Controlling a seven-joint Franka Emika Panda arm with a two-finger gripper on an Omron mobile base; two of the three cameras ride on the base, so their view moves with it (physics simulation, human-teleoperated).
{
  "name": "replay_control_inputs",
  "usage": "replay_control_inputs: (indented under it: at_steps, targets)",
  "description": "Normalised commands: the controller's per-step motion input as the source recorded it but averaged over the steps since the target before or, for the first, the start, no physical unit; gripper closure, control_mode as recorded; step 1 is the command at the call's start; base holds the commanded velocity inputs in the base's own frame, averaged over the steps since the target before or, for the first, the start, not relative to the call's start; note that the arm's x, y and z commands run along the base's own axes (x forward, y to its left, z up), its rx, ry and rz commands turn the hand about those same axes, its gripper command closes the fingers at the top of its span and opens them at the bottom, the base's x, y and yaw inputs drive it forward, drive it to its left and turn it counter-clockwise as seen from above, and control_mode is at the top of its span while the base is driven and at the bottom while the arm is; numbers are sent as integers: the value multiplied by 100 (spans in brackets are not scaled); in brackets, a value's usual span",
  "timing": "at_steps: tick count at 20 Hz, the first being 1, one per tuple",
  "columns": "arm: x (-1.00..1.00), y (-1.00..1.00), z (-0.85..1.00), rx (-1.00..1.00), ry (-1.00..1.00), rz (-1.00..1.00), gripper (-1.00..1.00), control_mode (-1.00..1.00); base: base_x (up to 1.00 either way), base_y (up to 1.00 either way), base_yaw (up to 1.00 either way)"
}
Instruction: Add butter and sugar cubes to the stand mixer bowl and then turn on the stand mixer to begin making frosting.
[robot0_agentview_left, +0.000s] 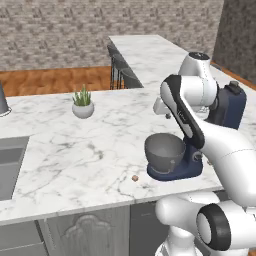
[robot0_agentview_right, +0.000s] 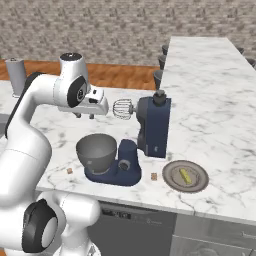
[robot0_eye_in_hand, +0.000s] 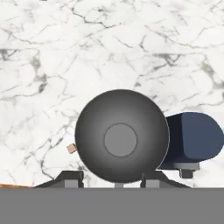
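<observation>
In the left base view, the grey bowl (robot0_agentview_left: 165, 151) sits on the blue mixer (robot0_agentview_left: 200, 145) at centre right of the marble desk (robot0_agentview_left: 75, 150). In the right base view, the fingers (robot0_agentview_right: 84, 115) hang above the bowl at centre left, holding nothing; a plate (robot0_agentview_right: 187, 176) lies lower right. In the hand view, the bowl fills the lower centre, and the fingers straddle it, partly apart.

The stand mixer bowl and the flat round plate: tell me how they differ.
The stand mixer bowl is deep and rounded; the plate is flat and shallow. The bowl sits on the stand mixer base, the plate directly on the counter. The bowl looks empty, while the plate holds a small yellow piece. Both are round and grey.
</observation>
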Motion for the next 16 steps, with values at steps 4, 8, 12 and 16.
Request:
replay_control_inputs:
  at_steps: [4, 8, 12, 16]
  targets:
    - [0, 0, 0, 0, 0, 0, -100, 100, -3, 0, 0]
    - [0, 0, 0, 0, 0, 0, -100, 100, -63, -1, 0]
    - [0, 0, 0, 0, 0, 0, -100, 100, -63, -10, -1]
    - [0, 0, 0, 0, 0, 0, -100, 100, -19, -36, 0]
